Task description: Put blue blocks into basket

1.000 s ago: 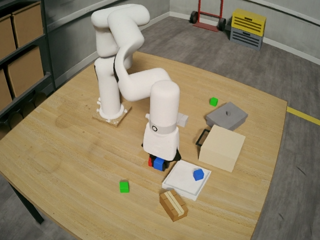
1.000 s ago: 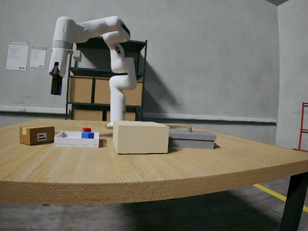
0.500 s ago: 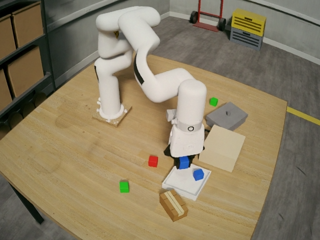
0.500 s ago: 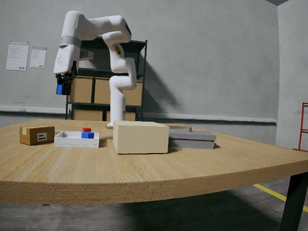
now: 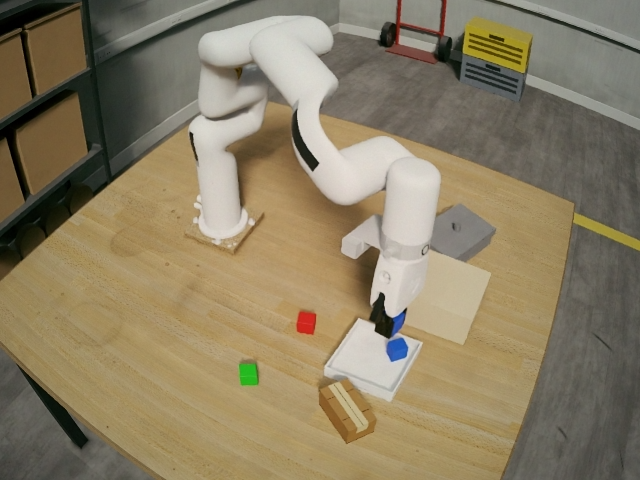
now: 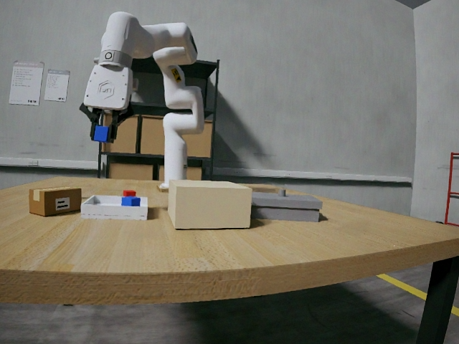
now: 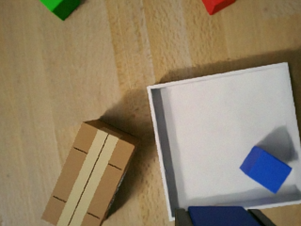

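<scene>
Gripper (image 5: 388, 321) (image 6: 102, 132) (image 7: 218, 217)'s pinching a blue block (image 5: 398, 322) (image 6: 101, 133) (image 7: 220, 217) above the basket (image 5: 356, 356) (image 6: 112, 213) (image 7: 212, 122), so releasing high is risking a bounce off its mate (image 5: 397, 349) (image 6: 130, 201) (image 7: 266, 169).

red block (image 5: 306, 322) (image 6: 129, 193) (image 7: 217, 5), green block (image 5: 248, 374) (image 7: 61, 7), tan-striped brown carton (image 5: 346, 410) (image 6: 55, 201) (image 7: 89, 176)

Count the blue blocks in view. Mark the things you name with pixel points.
2. One blue block (image 5: 397, 349) (image 6: 130, 201) (image 7: 266, 169) lies in the basket (image 5: 356, 356) (image 6: 114, 212) (image 7: 221, 118); another is held in the gripper (image 5: 391, 321) (image 6: 102, 133) above it. More may be hidden, perhaps in the cabinet (image 5: 454, 299) (image 6: 211, 207) or metal box (image 5: 467, 232) (image 6: 285, 213).
</scene>
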### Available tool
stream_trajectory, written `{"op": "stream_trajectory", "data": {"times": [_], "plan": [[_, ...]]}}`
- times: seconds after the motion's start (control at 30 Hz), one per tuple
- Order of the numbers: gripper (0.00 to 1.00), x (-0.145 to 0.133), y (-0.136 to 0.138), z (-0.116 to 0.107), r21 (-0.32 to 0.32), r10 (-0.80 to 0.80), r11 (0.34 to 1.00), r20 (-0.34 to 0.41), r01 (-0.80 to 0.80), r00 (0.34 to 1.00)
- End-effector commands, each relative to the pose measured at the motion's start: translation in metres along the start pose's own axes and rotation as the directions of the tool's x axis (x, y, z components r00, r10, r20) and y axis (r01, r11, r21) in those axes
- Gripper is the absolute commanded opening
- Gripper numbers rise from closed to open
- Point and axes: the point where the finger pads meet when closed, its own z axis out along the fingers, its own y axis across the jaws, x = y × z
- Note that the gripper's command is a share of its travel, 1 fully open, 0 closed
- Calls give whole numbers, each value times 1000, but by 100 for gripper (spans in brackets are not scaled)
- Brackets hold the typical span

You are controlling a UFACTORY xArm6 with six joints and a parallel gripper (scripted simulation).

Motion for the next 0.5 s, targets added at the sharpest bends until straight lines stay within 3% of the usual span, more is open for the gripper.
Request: {"op": "stream_trajectory", "data": {"times": [0.0,0.17,0.43,0.47], "plan": [[0,-4,3,-2,-20,-274,961,7,274,962],[0,-5,4,-2,-24,-470,883,10,470,883],[0,-5,4,-2,-48,-748,662,24,748,663],[0,-5,4,-2,-48,-748,662,24,748,663]]}}
